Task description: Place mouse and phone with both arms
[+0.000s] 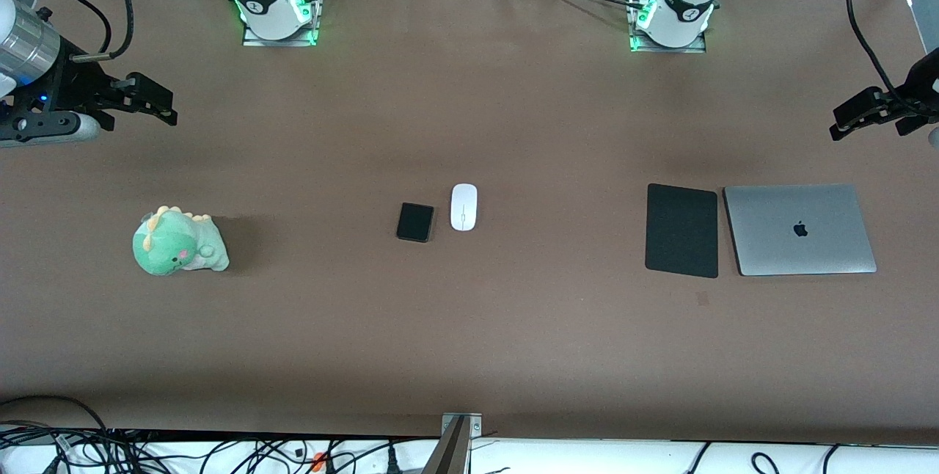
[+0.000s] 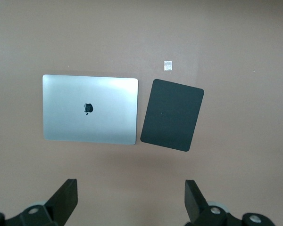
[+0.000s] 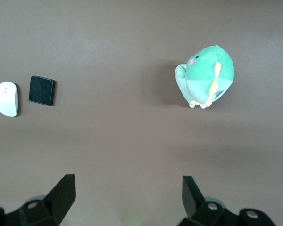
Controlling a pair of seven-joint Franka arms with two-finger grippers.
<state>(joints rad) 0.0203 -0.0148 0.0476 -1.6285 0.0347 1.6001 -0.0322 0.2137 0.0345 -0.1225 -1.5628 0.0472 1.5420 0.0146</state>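
The white mouse (image 1: pixel 463 207) and the black phone (image 1: pixel 415 222) lie side by side at the middle of the brown table, the phone toward the right arm's end. Both also show in the right wrist view, the mouse (image 3: pixel 7 99) beside the phone (image 3: pixel 41 90). My right gripper (image 1: pixel 150 103) hangs open and empty high over the table at the right arm's end; its fingers (image 3: pixel 63 190) spread wide over bare table. My left gripper (image 1: pixel 855 116) hangs open and empty high over the left arm's end, its fingers (image 2: pixel 66 197) wide apart.
A black mouse pad (image 1: pixel 681 230) and a closed silver laptop (image 1: pixel 799 229) lie side by side toward the left arm's end, both in the left wrist view, pad (image 2: pixel 172 114) and laptop (image 2: pixel 89 109). A green plush dinosaur (image 1: pixel 178 242) sits toward the right arm's end.
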